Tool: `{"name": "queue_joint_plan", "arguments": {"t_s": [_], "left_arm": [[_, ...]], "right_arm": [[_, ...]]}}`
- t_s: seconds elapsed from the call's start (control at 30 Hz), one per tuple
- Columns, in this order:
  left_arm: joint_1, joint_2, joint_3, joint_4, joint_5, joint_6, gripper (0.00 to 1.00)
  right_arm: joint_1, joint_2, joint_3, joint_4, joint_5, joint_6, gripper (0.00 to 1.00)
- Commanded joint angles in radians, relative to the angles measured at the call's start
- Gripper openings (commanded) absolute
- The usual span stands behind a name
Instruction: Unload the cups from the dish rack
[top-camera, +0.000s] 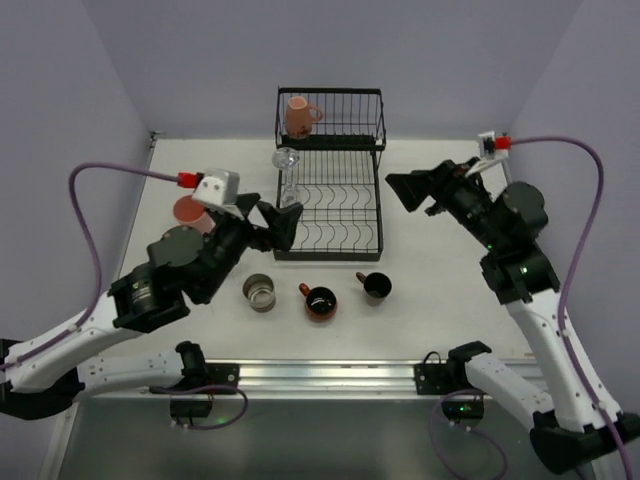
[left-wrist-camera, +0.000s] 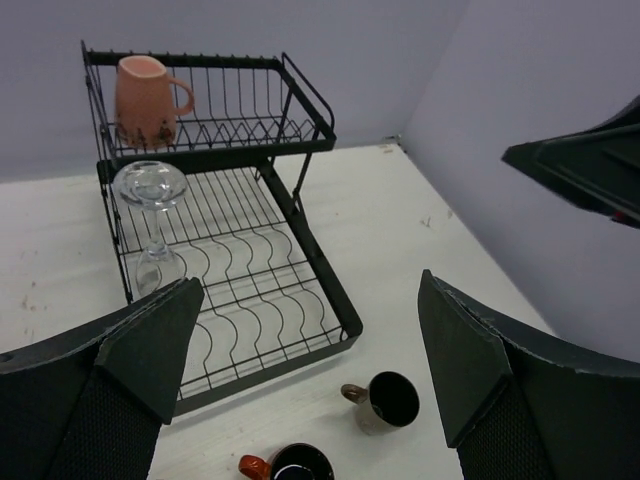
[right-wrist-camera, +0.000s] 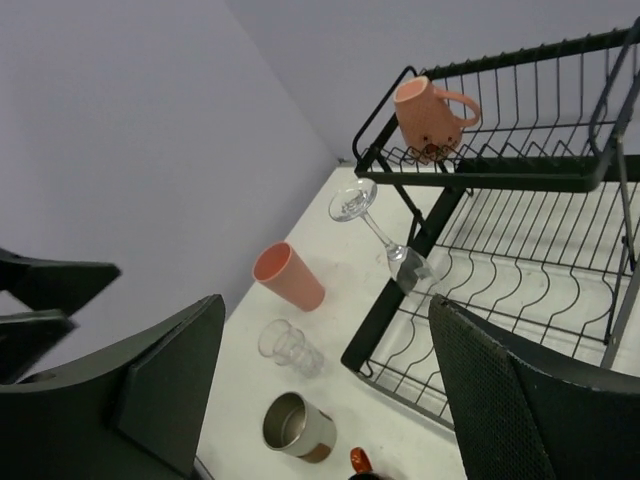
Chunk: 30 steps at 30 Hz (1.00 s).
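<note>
The black two-tier dish rack stands at the back middle. A pink mug sits in its raised tier. A clear stemmed glass leans at the left edge of the flat tier. On the table in front stand a white-and-brown cup, a squat orange-red cup and a dark brown mug. A salmon tumbler and a clear glass stand left of the rack. My left gripper is open and empty by the rack's front-left corner. My right gripper is open and empty, right of the rack.
The left wrist view shows the rack, the pink mug, the stemmed glass and the dark brown mug. Purple walls close the table at the back and sides. A metal rail runs along the near edge.
</note>
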<state>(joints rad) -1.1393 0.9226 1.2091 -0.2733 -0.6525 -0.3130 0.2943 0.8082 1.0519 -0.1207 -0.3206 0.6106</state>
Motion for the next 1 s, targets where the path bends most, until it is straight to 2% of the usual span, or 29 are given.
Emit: {"name": "queue_joint_plan", "arguments": {"t_s": [0.0,0.13,0.3,0.33,0.4,0.47,0.5,0.53,0.63,0.73,0.97], "left_arm": [[0.01,-0.143,-0.071,-0.025,-0.077,-0.034,0.96],[0.01,-0.267,-0.147,-0.101,-0.202,-0.035,0.97],[0.01,-0.343,-0.212,-0.156,-0.286,0.003,0.97],[0.01,-0.346,-0.238,-0.153,-0.303,0.012,0.97],[0.01,-0.356,-0.275,-0.107,-0.334,0.046,0.97],[0.01,-0.358,-0.342,-0.046,-0.316,0.08,0.97],[0.01,-0.351,-0.358,0.004,-0.302,0.121,0.97],[0.01,-0.341,-0.364,0.016,-0.296,0.132,0.97],[0.012,-0.292,-0.347,-0.009,-0.321,0.144,0.98],[0.016,-0.28,-0.37,0.016,-0.329,0.166,0.98],[0.07,-0.249,-0.395,0.028,-0.309,0.173,1.0]], "right_arm": [[0.068,0.173,0.144,0.038,-0.028,-0.107,0.84],[0.123,0.422,0.354,0.001,0.008,-0.26,0.81],[0.132,0.741,0.667,-0.054,0.043,-0.327,0.77],[0.134,0.784,0.754,-0.063,0.049,-0.35,0.77],[0.137,0.891,0.818,-0.05,0.067,-0.356,0.75],[0.138,0.965,0.936,-0.051,0.031,-0.376,0.75],[0.14,1.046,0.979,-0.06,0.026,-0.388,0.75],[0.143,1.09,1.088,-0.077,0.012,-0.406,0.76],[0.167,1.258,1.285,-0.126,0.028,-0.466,0.84],[0.169,1.374,1.376,-0.086,0.011,-0.474,0.94],[0.204,1.543,1.465,0.05,0.07,-0.54,0.99]]}}
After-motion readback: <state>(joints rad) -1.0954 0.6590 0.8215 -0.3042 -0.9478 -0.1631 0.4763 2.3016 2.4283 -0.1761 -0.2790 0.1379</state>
